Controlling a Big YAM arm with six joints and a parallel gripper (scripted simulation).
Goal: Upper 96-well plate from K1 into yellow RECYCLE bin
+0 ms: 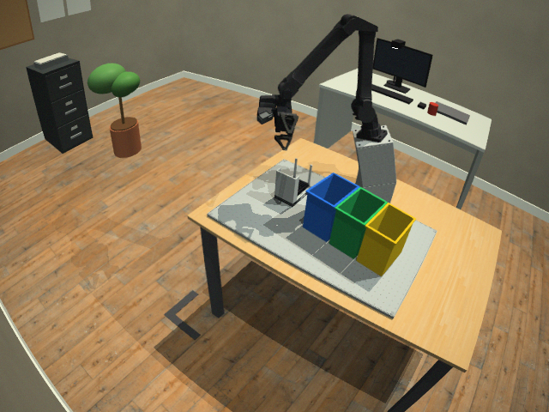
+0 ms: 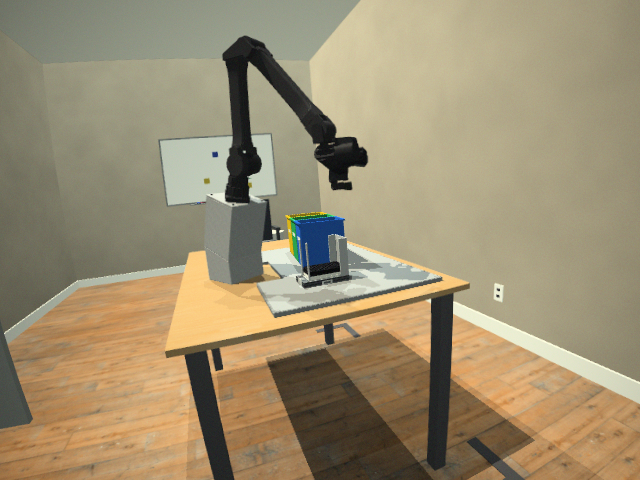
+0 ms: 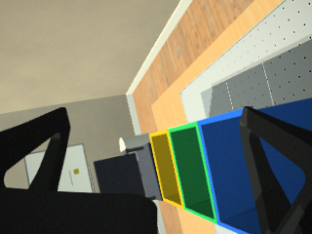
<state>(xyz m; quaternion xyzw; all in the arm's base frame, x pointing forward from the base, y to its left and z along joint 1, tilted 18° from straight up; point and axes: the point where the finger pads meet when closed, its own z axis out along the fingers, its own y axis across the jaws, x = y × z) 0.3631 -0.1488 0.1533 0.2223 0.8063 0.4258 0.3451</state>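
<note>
Black plates are honestly hard to pick out: in the exterior view there's a dark slab low in the stack rack K1 [image 2: 338,253], between its white back wall and the thin posts, and I can't separate the upper 96-well plate [image 2: 322,268] from the lower one. From the top view the rack [image 1: 284,186] mostly hides them. The gripper [image 1: 282,140] hangs high above the rack, jaws spread all the way, holding nothing. The yellow bin [image 1: 385,241] stands upright at the far end of the row from the rack, beside the green bin [image 1: 356,221] and blue bin [image 1: 325,204]. No labels readable anywhere. The wrist view cuts the blue bin off at the edge.
</note>
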